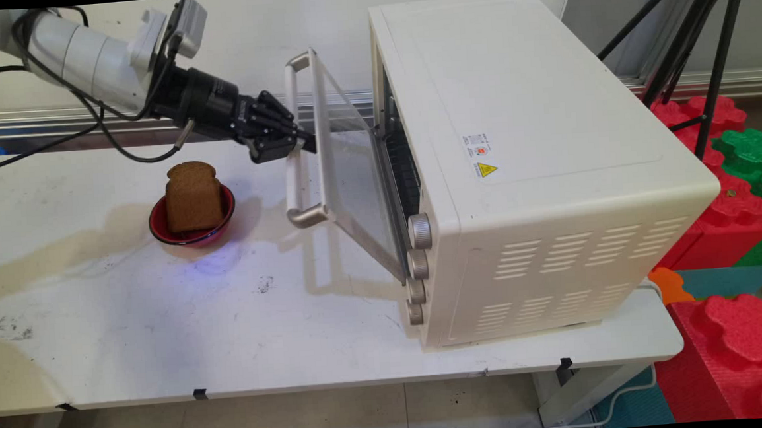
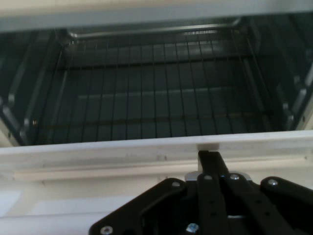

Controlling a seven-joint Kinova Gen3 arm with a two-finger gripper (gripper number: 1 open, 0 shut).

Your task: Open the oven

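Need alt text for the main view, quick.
A black two-finger gripper on a white arm is shut on the handle of a cream toaster oven's partly open glass door. To its left, a brown bread slice stands in a red bowl on the white table.

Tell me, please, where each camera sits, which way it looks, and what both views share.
Main view: above the table's near side, looking down across toward the wall; shows the arm and claw at the oven door's handle.
Hand view: on the hand, looking along the claw over the door's edge onto the wire rack.
Shared: claw, door, oven interior.
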